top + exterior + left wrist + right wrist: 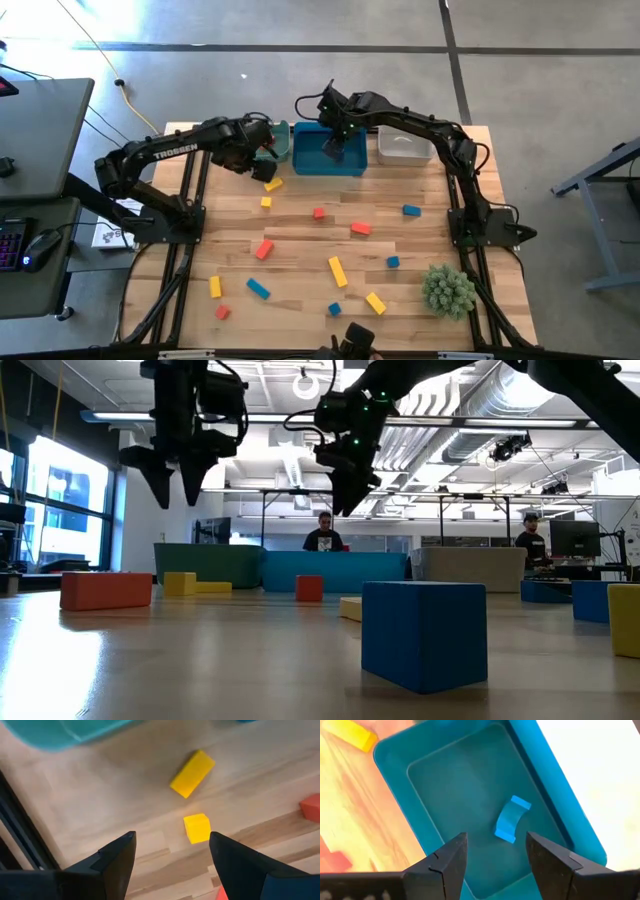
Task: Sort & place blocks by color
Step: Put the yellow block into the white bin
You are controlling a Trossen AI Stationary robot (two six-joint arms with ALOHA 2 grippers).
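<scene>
A blue cube (424, 635) fills the low view's foreground. The left end effector (172, 851), fingers spread and empty, hovers over a small yellow cube (197, 828); a yellow bar (192, 773) lies just beyond, angled diagonally. The right end effector (496, 854) hangs parted above a blue block (511, 819) in the blue bin (395, 760)

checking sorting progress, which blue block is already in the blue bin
The curved, arch-shaped blue block, lying inside the blue plastic bin beneath the open right gripper; other blue blocks sit on the table.

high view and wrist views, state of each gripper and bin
left gripper: open, empty, above a yellow cube
right gripper: open, empty, over the blue bin
blue bin: holds one blue arch block
white bin: looks empty
</scene>
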